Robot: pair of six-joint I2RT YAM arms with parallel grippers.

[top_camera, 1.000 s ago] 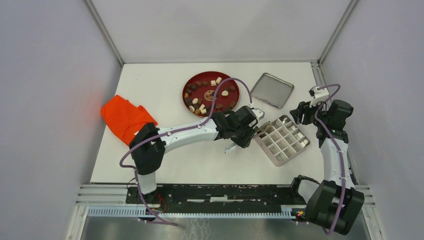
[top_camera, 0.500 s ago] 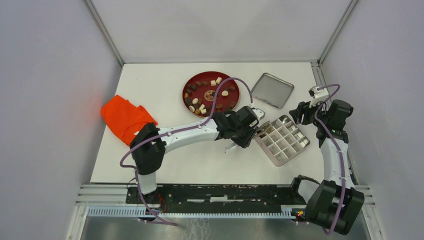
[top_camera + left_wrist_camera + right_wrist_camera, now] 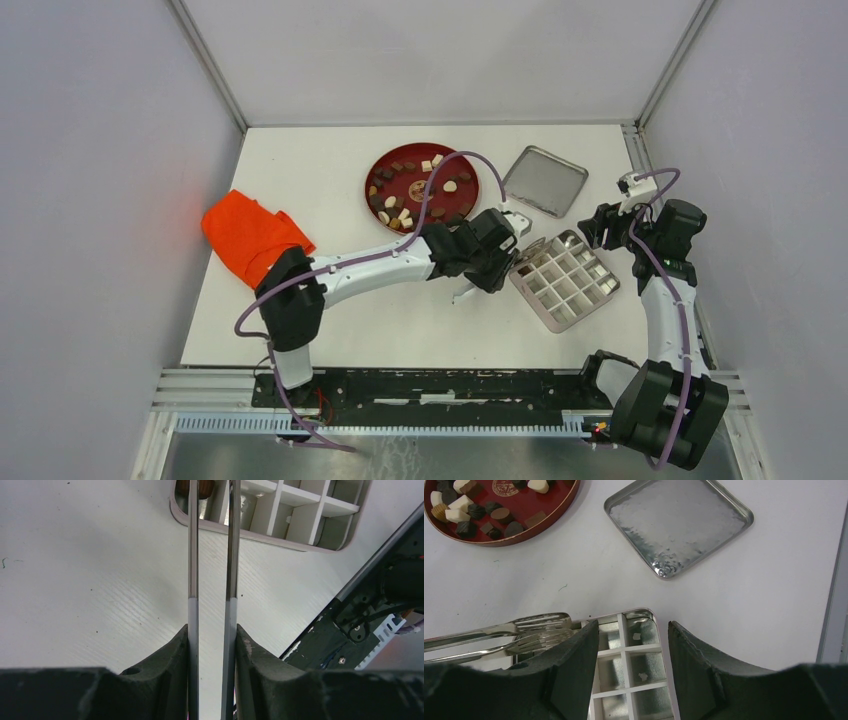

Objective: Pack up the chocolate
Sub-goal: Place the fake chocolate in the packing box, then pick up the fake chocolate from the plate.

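The chocolate [image 3: 391, 201] lies as many small dark, brown and cream pieces on the red plate [image 3: 455, 205], which also shows in the right wrist view [image 3: 524, 532]. My left gripper [image 3: 492, 256] [image 3: 211, 630] is shut on metal tweezers [image 3: 193, 555] [image 3: 524, 630]. Their tips reach over the near-left corner of the divided tin box [image 3: 565, 280] [image 3: 300, 520]. One brown piece [image 3: 202, 487] shows at the tips in that corner cell; I cannot tell whether it is gripped. My right gripper [image 3: 598, 222] [image 3: 634, 625] is open and empty above the box's far corner.
The box's metal lid [image 3: 544, 181] [image 3: 679, 522] lies upturned behind the box, right of the plate. An orange cloth [image 3: 250, 235] lies at the left. The right wall rail [image 3: 632, 150] runs close to my right arm.
My left arm has risen slightly, with the tweezers' tips still over the box's corner. The right arm has not moved.
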